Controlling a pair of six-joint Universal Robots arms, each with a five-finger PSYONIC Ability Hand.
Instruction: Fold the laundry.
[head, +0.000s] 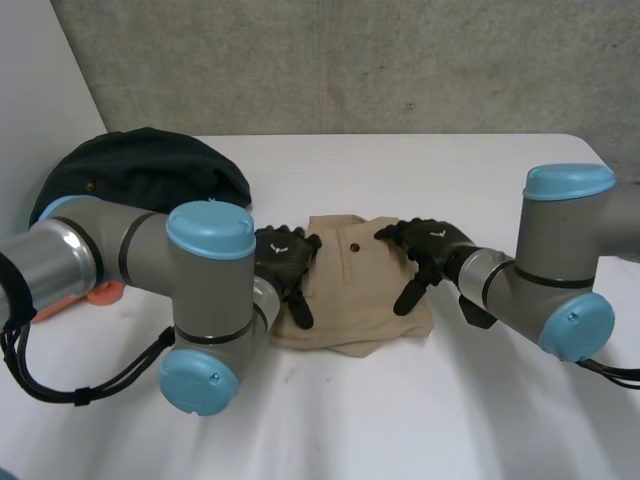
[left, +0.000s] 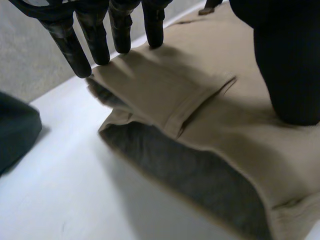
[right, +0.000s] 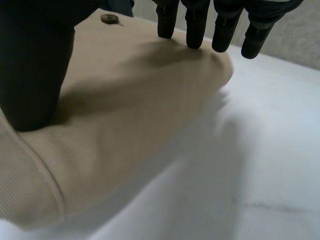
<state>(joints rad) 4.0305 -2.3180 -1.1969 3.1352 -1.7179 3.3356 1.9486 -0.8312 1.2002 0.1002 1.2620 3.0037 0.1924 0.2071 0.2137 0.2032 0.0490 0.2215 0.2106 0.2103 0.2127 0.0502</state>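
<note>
A folded beige garment of soft, finely ribbed cloth, with a small brown button and a sewn flap, is laid in the middle of the white table, and its near edge is thick and rounded. It is touched by the left hand at its left edge and by the right hand on its right part, both with straight fingers and nothing grasped. A dark crumpled cloth is seen at the far left, an orange thing is mostly hidden by the left arm, and bare table is seen in front and at the right.
</note>
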